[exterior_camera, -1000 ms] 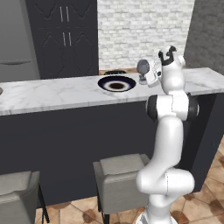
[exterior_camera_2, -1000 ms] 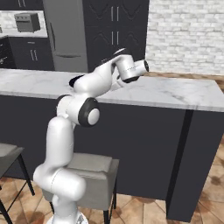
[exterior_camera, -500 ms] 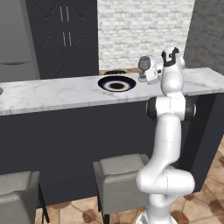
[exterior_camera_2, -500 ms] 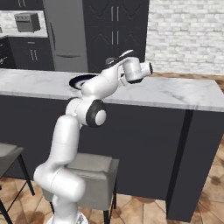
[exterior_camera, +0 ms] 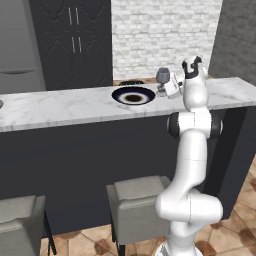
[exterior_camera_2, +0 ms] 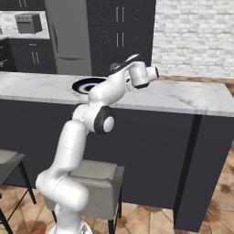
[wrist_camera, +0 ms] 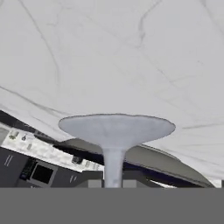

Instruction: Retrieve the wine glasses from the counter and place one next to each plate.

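We have one wine glass (exterior_camera: 162,76) in hand, carried just above the counter (exterior_camera: 60,107) at the right-hand side of the plate (exterior_camera: 133,96). In the left base view its rounded bowl stands up beside the white hand, close to the plate's rim but not over it. The hand view looks along the stem (wrist_camera: 113,168) to the round foot (wrist_camera: 117,127), with veined marble beyond it and the plate's curved edge (wrist_camera: 175,168) lying near the foot. The gripper (exterior_camera: 170,90) is pressed together on the glass low down, by the stem as far as we can judge; the fingertips themselves are hidden from us.

To do this step well, we judge that we should bring the glass down upright, with the foot level to the marble, and land it on bare counter just beside the plate, not on its rim. From these pictures we cannot tell whether the foot is touching the counter or a little above it, so we should lower slowly and let go only once the foot rests flat. A thin stem on a small foot will tip easily, so we think the jaws should part gently and the hand should draw straight back sideways from the stem, without brushing the bowl. The arm (exterior_camera_2: 105,96) reaches across the counter from the stool side, so we should also keep its wrist off the plate as we pull back.

We can read no brand, label or writing anywhere in these views.
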Robot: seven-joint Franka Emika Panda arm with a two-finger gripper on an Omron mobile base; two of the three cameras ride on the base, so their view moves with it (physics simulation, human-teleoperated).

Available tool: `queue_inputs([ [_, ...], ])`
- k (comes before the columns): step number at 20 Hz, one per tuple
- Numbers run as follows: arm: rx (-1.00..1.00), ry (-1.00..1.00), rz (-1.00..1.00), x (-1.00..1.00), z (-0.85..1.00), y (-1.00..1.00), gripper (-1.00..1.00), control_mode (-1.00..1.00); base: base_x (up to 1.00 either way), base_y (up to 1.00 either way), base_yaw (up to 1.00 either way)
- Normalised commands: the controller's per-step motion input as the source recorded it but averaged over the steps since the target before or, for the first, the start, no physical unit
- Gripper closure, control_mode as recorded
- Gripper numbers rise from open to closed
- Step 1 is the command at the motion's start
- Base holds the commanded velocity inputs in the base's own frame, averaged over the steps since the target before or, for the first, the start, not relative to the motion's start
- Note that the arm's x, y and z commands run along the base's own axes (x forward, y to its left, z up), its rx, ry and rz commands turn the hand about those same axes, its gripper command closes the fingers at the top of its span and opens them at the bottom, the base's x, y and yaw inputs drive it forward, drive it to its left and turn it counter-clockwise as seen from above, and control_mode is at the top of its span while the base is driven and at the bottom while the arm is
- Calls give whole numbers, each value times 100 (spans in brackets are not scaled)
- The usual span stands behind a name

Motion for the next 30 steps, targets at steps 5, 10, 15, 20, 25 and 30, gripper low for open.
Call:
queue_inputs([
  [5,0,1,0,0,-16,7,100,-100,0,0,0],
  [10,1,0,0,0,-1,0,100,-100,0,0,0],
  [15,1,0,0,0,0,0,100,-100,0,0,0],
  [20,5,0,0,2,-12,0,100,-100,0,0,0],
  [25,19,10,1,8,-36,-3,100,-100,0,0,0],
  [30,5,4,0,12,-16,1,100,-100,0,0,0],
])
